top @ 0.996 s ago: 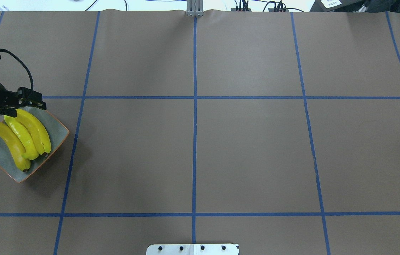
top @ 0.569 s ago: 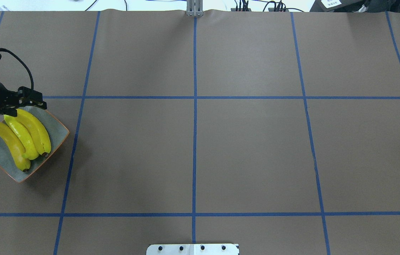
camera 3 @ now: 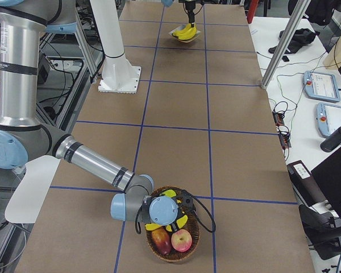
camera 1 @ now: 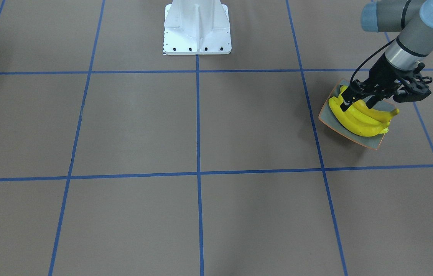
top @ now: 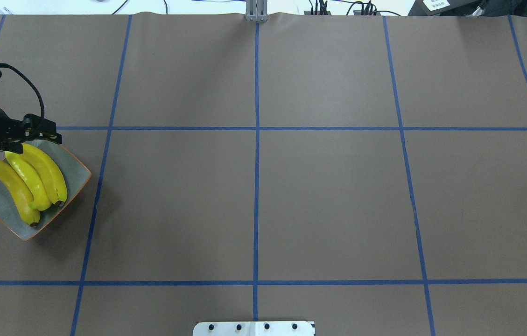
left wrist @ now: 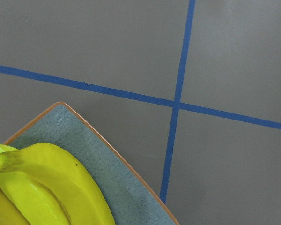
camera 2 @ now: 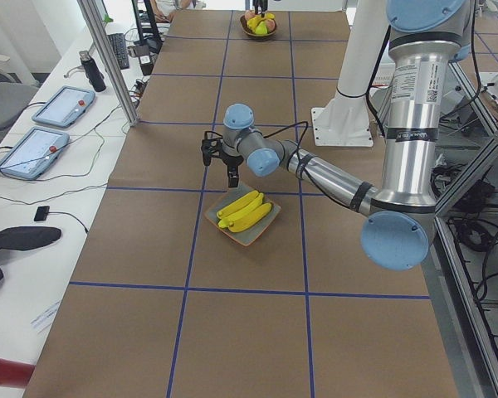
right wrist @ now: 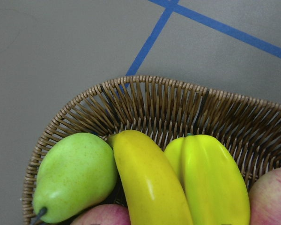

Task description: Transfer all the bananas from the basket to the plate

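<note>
Three yellow bananas point(top: 34, 182) point(camera 1: 358, 119) lie side by side on the grey-blue plate point(top: 76, 172) point(camera 1: 323, 115) with the orange rim, at the table's left end. My left gripper point(top: 32, 143) point(camera 1: 360, 100) hovers over their stem ends, open, its fingers well above the bananas. At the other end, a wicker basket point(camera 3: 153, 244) point(right wrist: 154, 103) holds one more banana point(right wrist: 150, 183). My right gripper point(camera 3: 179, 219) hangs over that basket; it is open. In the left wrist view a banana point(left wrist: 51, 187) rests on the plate point(left wrist: 98, 159).
In the basket a green pear point(right wrist: 75, 173), a yellow-green fruit point(right wrist: 215, 183) and red apples point(camera 3: 182, 242) lie beside the banana. The robot's white base point(camera 1: 197, 27) stands at mid-table. Blue tape lines cross the brown table. Tablets and cables lie on side benches.
The left gripper has not moved. The bananas and the plate have not moved.
</note>
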{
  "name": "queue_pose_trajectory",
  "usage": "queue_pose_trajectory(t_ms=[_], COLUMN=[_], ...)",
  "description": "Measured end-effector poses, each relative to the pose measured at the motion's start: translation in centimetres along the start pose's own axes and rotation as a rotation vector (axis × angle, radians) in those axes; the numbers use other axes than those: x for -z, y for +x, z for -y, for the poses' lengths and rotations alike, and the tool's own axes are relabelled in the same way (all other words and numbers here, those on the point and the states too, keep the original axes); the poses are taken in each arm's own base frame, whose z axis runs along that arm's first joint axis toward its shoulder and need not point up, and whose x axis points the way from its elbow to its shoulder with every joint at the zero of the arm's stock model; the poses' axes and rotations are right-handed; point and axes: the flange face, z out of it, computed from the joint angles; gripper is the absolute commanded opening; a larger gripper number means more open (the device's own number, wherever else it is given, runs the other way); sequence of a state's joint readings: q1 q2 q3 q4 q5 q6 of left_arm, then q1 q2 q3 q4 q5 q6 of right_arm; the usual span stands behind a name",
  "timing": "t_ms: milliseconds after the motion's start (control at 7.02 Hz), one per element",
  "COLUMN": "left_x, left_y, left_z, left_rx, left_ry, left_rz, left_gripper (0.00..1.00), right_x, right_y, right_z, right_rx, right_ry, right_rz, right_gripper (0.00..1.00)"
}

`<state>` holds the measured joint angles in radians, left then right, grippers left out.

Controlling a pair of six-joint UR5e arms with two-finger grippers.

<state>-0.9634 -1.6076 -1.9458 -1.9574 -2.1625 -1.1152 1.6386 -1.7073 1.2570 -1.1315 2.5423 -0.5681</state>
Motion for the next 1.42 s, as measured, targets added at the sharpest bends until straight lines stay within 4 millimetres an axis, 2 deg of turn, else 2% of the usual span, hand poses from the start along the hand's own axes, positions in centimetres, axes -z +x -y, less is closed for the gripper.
queue_pose_trajectory(t_ms=[427,569,712,854,1424], left_x=[0.01,0.05,0.12,0.19,0.28], left_y=[-0.08,-0.09,-0.06,0.00,0.23], left_z=[-0.05,-0.08,-0.12,-0.15,-0.13], left_rx=[-0.001,-0.002,-0.002,-0.003,-0.004], left_ry=[0.000,0.000,0.000,0.001,0.001], left_rz=[0.000,0.000,-0.001,-0.003,-0.008], left_gripper=[1.00,1.00,1.00,1.00,1.00], right_x=[-0.23,-0.25,-0.34,-0.51,-0.53], right_y=[-0.07,-0.14,-0.16,-0.17,-0.42], right_z=[-0.05,-0.04,-0.07,-0.10,0.45], right_rx=[-0.016,-0.023,-0.026,-0.025,-0.015], right_ry=[-0.016,-0.018,-0.020,-0.024,-0.016], right_rz=[0.009,0.016,0.020,0.023,0.039], right_gripper=[0.52,0.47,0.32,0.02,0.00])
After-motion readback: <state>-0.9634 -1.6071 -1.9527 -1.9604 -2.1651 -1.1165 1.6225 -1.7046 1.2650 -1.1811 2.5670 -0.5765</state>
